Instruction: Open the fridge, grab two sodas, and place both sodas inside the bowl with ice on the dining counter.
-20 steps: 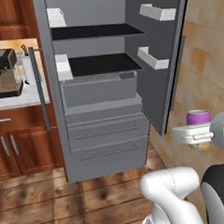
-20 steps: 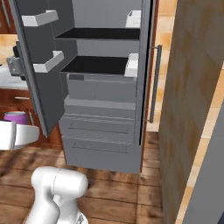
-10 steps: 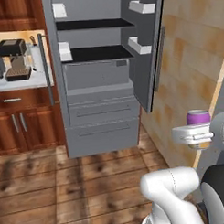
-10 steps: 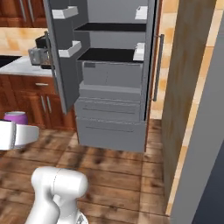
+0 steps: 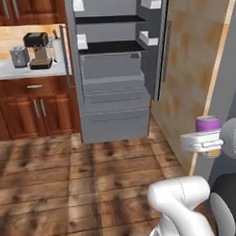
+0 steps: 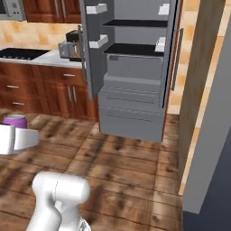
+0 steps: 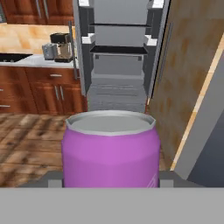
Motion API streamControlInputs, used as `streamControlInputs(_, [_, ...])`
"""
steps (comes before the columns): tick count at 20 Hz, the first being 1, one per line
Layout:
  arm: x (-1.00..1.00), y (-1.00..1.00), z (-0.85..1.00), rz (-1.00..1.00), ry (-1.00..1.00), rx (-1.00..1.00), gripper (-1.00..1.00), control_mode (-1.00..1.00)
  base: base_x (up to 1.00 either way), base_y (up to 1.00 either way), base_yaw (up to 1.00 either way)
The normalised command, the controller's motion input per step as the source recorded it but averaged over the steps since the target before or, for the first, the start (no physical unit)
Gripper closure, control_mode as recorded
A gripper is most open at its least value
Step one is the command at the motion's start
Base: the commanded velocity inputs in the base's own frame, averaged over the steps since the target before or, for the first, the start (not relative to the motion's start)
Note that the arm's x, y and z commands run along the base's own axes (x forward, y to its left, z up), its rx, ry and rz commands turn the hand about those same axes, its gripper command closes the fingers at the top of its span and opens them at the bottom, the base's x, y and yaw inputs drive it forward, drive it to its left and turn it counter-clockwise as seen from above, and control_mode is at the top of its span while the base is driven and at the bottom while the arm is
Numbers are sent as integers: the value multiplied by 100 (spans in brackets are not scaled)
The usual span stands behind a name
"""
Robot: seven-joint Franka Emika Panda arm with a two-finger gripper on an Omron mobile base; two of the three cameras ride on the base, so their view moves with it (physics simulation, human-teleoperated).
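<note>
Pink-purple soda can point(image 7: 110, 151), upright, silver rim on top, clamped between the fingers of the claw point(image 7: 109, 180), whose dark tips flank its base left and right in the hand view. Same can seen from the left base view point(image 5: 208, 124) standing above the white hand at the right edge, an orange-yellow band just visible below the hand; seen from the right base view point(image 6: 15, 121) as a purple top behind the white hand at the left edge. Claw in the left base view point(image 5: 203, 141) held level, well above the wooden floor point(image 5: 69, 184) and well apart from the fridge. Beyond the can, grey fridge point(image 7: 117, 61) with both doors swung open, black inner shelves point(image 5: 110, 46) and white door bins point(image 5: 150, 38) exposed, lower drawers point(image 6: 131, 118) closed. To the left of the fridge, kitchen counter point(image 5: 12, 70) with pale top over reddish wood cabinets point(image 5: 37, 110), carrying a coffee machine point(image 5: 38, 50), a toaster point(image 5: 19, 57) beside it and a white paper roll point(image 5: 57, 49) near the fridge door. Black cooktop point(image 6: 18, 53) set into the same surface further left in the right base view. To the right of the fridge, tall tan-orange tiled wall point(image 5: 190, 74).
</note>
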Motion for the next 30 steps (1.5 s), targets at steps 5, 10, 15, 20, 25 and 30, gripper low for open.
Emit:
streamControlInputs(5, [0,0,0,0,0,0,100,100,-90,20,31])
streamControlInputs(10, [0,0,0,0,0,0,100,100,-94,24,30])
streamControlInputs(15, [0,0,0,0,0,0,100,100,-95,39,27])
streamControlInputs(20, [0,0,0,0,0,0,100,100,-92,41,25])
streamControlInputs(25, [0,0,0,0,0,0,100,100,-86,62,22])
streamControlInputs(30, [0,0,0,0,0,0,100,100,-65,100,9])
